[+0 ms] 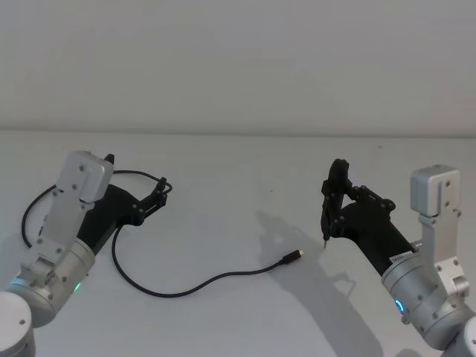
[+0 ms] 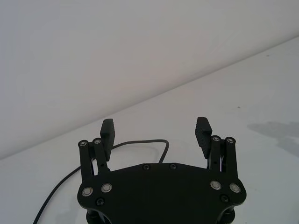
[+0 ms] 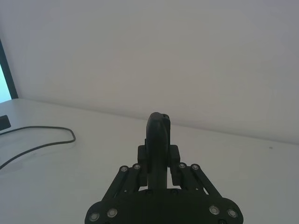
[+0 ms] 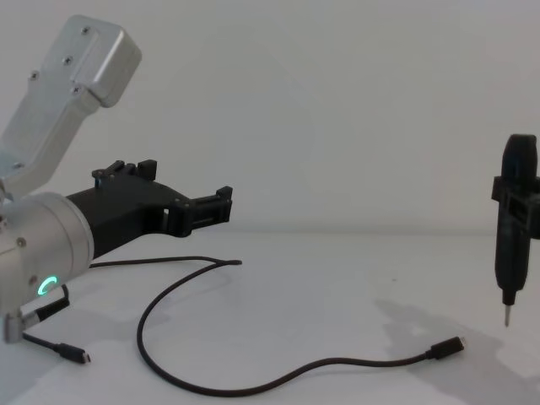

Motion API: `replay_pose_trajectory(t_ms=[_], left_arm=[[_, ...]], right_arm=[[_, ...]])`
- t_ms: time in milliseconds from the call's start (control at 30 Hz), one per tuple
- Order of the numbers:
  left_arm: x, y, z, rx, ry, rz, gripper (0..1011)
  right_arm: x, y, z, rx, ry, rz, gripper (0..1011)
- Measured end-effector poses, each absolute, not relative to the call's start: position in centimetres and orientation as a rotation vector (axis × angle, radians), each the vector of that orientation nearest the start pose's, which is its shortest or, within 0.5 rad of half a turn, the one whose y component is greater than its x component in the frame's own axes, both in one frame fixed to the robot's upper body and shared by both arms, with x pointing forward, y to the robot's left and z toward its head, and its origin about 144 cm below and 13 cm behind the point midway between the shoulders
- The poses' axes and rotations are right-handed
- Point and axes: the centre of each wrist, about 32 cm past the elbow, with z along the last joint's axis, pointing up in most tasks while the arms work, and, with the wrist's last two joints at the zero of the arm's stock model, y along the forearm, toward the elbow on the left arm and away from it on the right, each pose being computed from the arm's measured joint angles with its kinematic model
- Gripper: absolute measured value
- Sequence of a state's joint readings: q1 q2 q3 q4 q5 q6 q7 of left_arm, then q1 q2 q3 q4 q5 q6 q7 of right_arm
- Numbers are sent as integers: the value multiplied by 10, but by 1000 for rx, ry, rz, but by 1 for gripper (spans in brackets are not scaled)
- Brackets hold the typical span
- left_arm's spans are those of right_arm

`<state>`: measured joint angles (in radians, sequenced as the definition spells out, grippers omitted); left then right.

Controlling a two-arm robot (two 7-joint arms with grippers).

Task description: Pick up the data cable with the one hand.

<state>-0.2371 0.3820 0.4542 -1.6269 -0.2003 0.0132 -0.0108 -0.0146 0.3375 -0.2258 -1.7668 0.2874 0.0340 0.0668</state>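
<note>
Approach step, I'd say: the left gripper (image 1: pixel 159 187) hovers above the desk (image 1: pixel 238 193) at the left, spread wide and empty. The data cable (image 1: pixel 178 294) lies flat, snaking out to its plug (image 1: pixel 296 256) mid-desk and untouched. The next move calls for dropping onto the cord and closing. The right gripper (image 1: pixel 336 195) hangs at the right, clamped on a pen-like tool (image 1: pixel 327 223).
</note>
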Motion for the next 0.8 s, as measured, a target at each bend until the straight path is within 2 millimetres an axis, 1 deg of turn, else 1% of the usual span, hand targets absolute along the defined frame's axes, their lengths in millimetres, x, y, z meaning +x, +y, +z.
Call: replay_pose_trajectory(t_ms=[800], left_arm=[[492, 198, 1204, 61, -268, 1124, 1004]], right_arm=[[443, -237, 1189, 26, -75, -1230, 275]])
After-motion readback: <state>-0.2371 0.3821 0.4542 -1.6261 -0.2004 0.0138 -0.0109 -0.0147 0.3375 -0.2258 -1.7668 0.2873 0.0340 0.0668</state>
